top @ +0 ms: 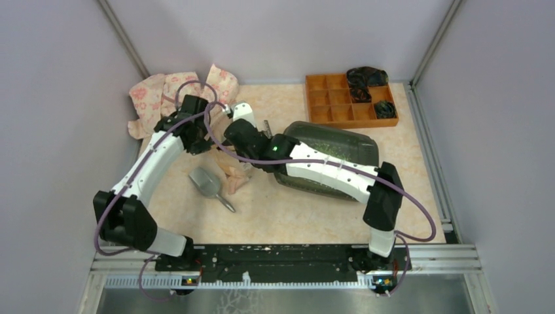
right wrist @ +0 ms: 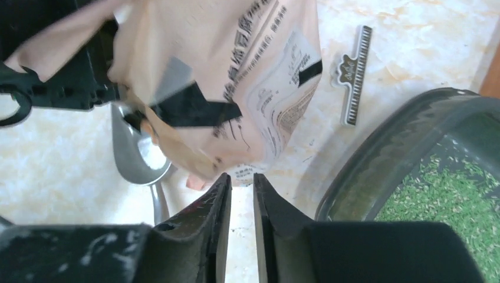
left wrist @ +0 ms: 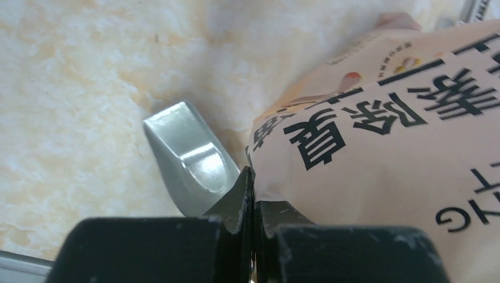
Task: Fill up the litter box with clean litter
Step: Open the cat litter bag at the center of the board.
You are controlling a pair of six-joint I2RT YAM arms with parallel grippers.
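Pinching the bag [left wrist: 383, 147], the left hand [left wrist: 253, 191] hovers over the scoop [left wrist: 188, 159].

obstacles — bag [top: 234, 176], scoop [top: 207, 183] just left of litter box [right wrist: 374, 156] | free — bare table [top: 294, 219] toward the bases

The peach paper bag [left wrist: 383, 147] bears bold black Chinese characters, too skewed to read.

Dark grey litter box [right wrist: 383, 156], green litter [right wrist: 454, 194] — peach bag [left wrist: 383, 159] with black print.
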